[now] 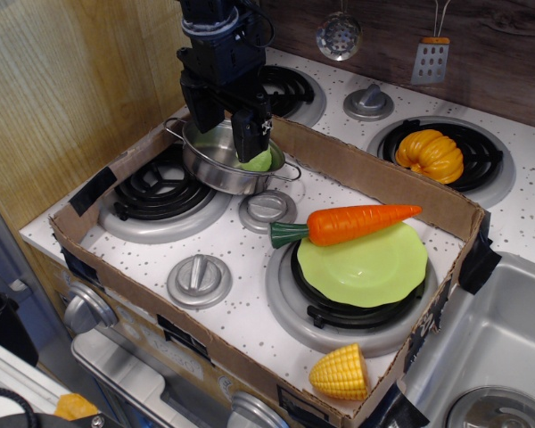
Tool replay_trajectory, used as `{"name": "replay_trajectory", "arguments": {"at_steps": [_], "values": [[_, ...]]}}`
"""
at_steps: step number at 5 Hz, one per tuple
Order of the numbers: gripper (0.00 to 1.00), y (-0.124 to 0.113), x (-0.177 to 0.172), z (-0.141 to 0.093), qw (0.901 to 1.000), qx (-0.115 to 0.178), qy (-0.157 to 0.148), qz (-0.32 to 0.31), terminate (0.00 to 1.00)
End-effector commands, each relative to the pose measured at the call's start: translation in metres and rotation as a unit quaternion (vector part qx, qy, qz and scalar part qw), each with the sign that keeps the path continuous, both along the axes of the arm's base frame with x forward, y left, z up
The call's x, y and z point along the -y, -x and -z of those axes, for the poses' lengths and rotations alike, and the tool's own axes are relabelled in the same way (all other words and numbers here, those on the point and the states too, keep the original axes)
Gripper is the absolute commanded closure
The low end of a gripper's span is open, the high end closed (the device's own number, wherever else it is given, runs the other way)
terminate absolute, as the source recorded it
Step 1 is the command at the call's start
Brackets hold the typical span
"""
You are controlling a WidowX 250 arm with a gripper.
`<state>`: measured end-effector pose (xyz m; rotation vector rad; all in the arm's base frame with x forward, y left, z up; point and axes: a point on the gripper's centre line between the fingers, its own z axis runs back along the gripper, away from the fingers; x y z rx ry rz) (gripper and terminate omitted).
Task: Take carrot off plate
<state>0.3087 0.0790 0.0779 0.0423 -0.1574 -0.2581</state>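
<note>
At the lower centre-right of the frame we note a corn cob piece lying on the speckled stovetop just inside the cardboard wall that fences the working area, presumably so that stray items cannot roll away; above it, at centre-right, the plate sits on a burner, and the carrot lies across the plate's upper rim, green stub overhanging to the left, the tip pointing right; it is therefore not yet removed, and we judge the overhanging stub the easier end to approach; further back, at upper left, the steel pot rests on another burner with something pale green inside; the gripper hangs over that pot, well apart from the carrot, its fingers parted and grasping nothing; beyond the cardboard, at upper right, a pumpkin occupies the far burner.
</note>
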Motion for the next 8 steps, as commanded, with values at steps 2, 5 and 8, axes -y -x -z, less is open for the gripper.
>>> {"name": "replay_trajectory", "arguments": {"at_steps": [2,5,8], "values": [[0.00,-0.001,0.004,-0.012,0.9998,0.007,-0.017,0.005,0.00],[0.00,0.032,0.050,-0.009,0.9904,0.073,0.011,0.117,0.00],[0.00,0.029,0.075,0.003,0.9755,0.081,0.035,0.202,0.00]]}}
